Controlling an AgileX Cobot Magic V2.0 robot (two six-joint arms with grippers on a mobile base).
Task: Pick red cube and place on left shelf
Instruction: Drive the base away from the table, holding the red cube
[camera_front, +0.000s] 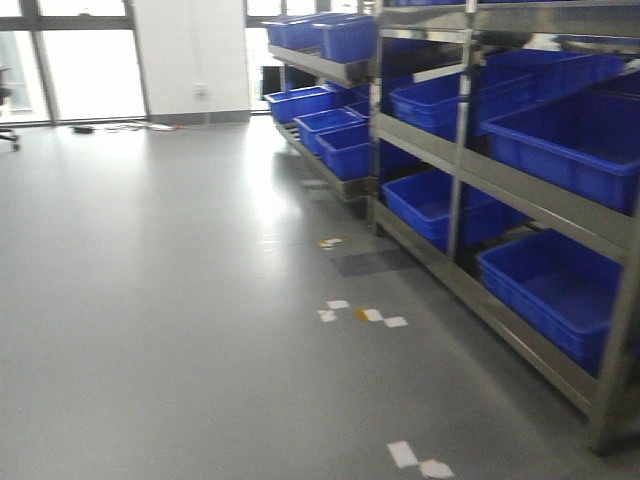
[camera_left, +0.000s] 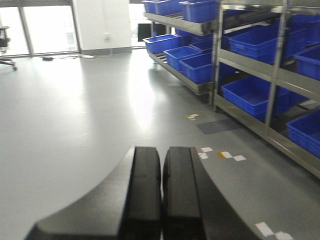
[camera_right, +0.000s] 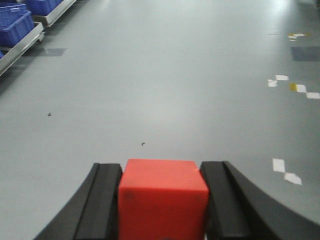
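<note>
The red cube (camera_right: 162, 200) sits clamped between the two black fingers of my right gripper (camera_right: 161, 172), held above the grey floor. My left gripper (camera_left: 162, 155) is shut and empty, its two black pads pressed together. A silver steel-rail rack (camera_front: 455, 160) with dark-blue ribbed crates (camera_front: 560, 285) stands along the right side of the front view; it also shows in the left wrist view (camera_left: 280, 80). Another rack with a blue crate (camera_right: 17, 27) shows at the far left of the right wrist view. Neither gripper appears in the front view.
Grey floor with white and yellow tape marks (camera_front: 362, 315) near the rack's foot. Large windows (camera_front: 70, 60) and a white wall at the back. An office chair (camera_left: 4, 47) stands at the far left.
</note>
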